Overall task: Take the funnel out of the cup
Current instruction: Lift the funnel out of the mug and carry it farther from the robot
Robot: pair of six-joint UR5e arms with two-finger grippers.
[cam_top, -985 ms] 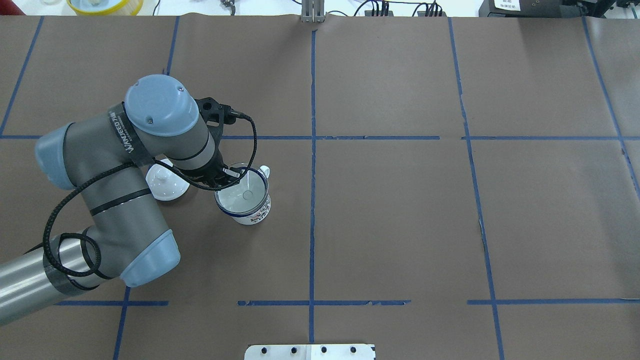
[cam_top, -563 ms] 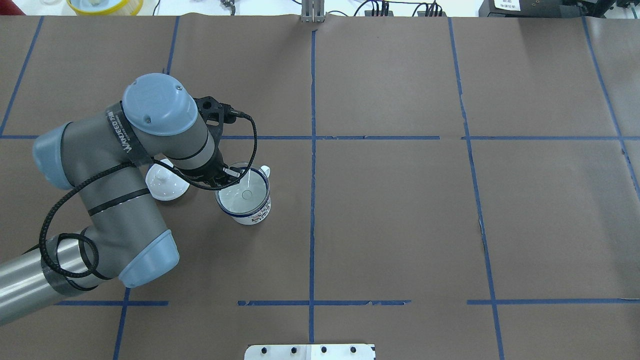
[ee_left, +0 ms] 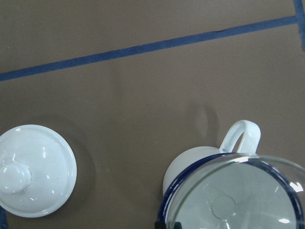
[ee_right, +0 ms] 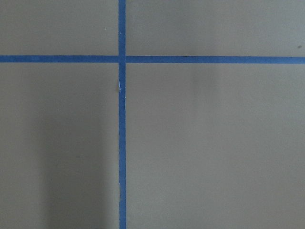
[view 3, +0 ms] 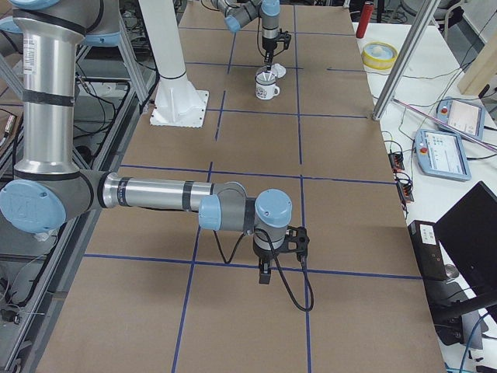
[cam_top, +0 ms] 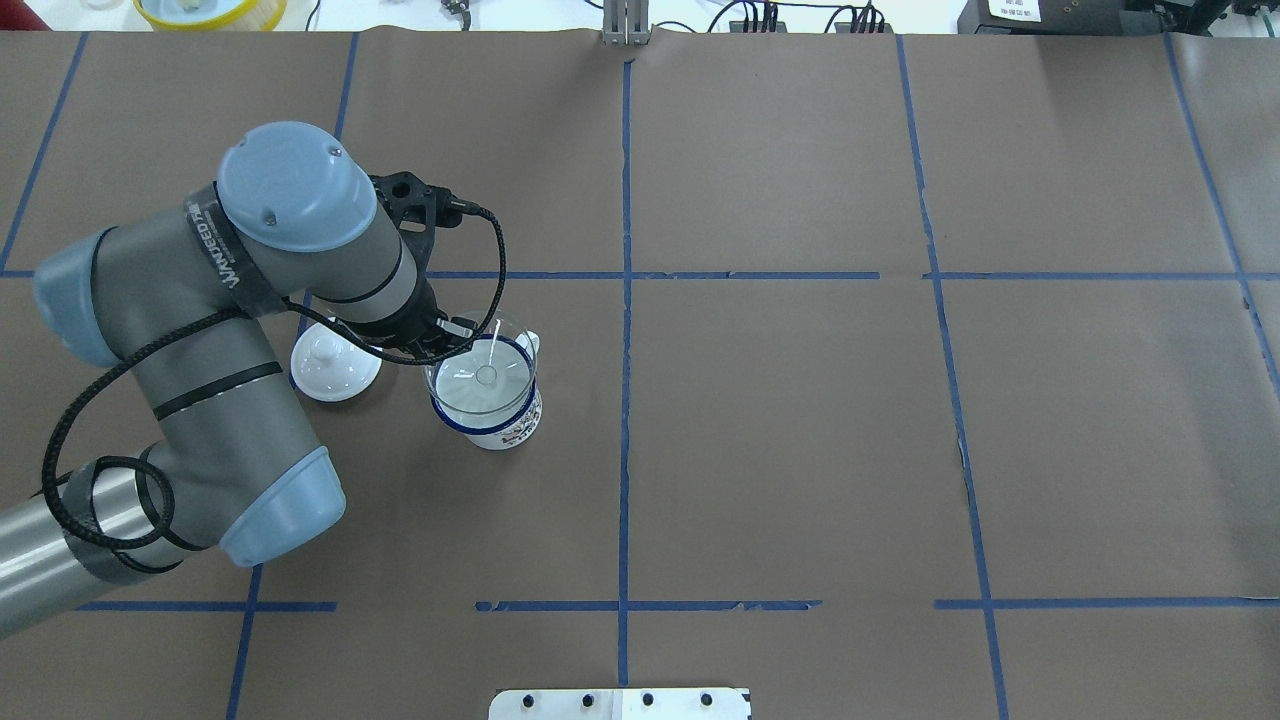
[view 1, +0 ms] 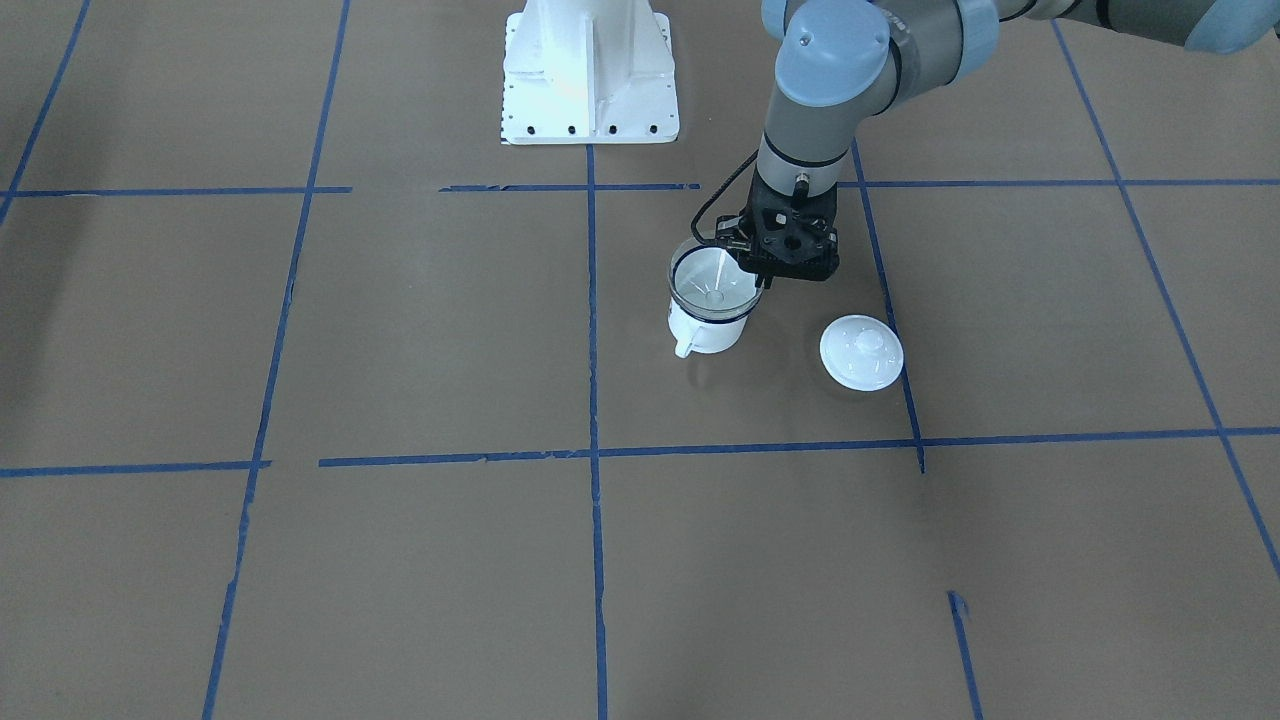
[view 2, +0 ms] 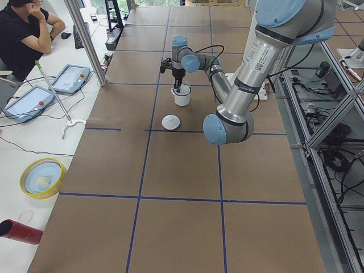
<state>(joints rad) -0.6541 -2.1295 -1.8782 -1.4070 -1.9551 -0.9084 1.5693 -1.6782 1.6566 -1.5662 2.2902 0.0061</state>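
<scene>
I'm lifting with the left gripper [cam_top: 447,343] — it's clamped on the rim of the funnel [cam_top: 482,372], looks like. The funnel is riding higher than a second ago, spout probably still inside the enamel mug [cam_top: 497,428] — not clear yet. Can't tell the state of the right gripper [view 3: 264,273].

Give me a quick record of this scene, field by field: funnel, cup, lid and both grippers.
funnel: clear, over the cup's mouth, rim pinched on the lid's side
cup: white, blue rim, upright on the table, handle pointing away from the robot
lid: white, knob up, beside the cup, apart from it
left gripper: shut on the funnel's rim
right gripper: above bare table, far from the cup; open or shut cannot be told
</scene>
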